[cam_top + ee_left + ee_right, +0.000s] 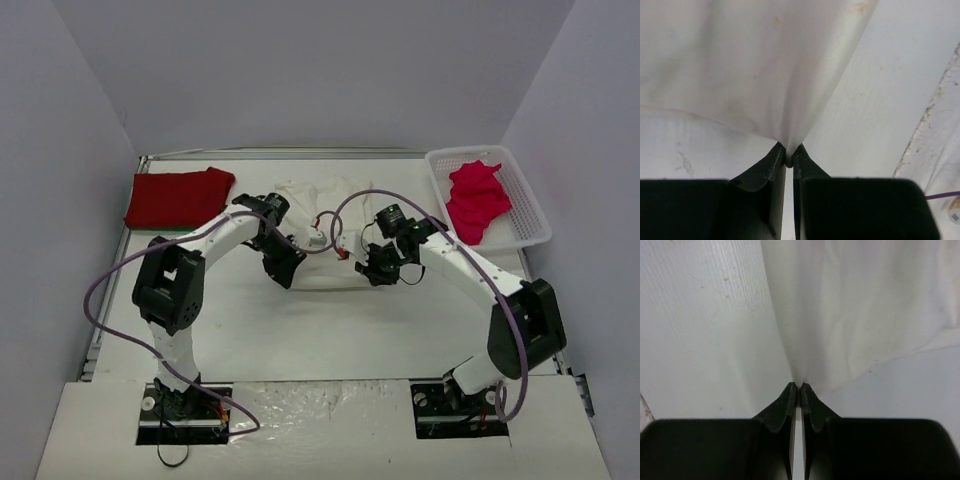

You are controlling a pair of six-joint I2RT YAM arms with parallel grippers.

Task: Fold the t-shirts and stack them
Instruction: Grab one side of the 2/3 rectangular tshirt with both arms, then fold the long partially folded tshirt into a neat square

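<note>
Looking down from the top camera, the cream-white t-shirt (318,195) lies on the table (300,325) near its middle, toward the far side, between the two arms. The left gripper (285,268) sits at the shirt's near left edge and the right gripper (378,268) at its near right edge. From here the jaws are too small to judge. A folded red t-shirt (178,198) lies flat at the far left corner, well apart from the cream one. A pinkish-red t-shirt (475,200) lies crumpled inside the white lattice basket (533,215) at the far right.

In the left wrist view, the left gripper (789,152) is clenched on the cream-white t-shirt (740,65). Its dark fingers (765,172) meet at the tips with a pinch of cloth between them, and the fabric fans out from that point in taut folds. Bare table (880,100) shows to the right of the cloth.

In the right wrist view, the right gripper (798,387) is likewise closed. Its fingers (782,410) nearly touch and grip an edge of the cream-white t-shirt (865,305), which spreads up and to the right from the tips. Bare table (705,325) lies to the left.
</note>
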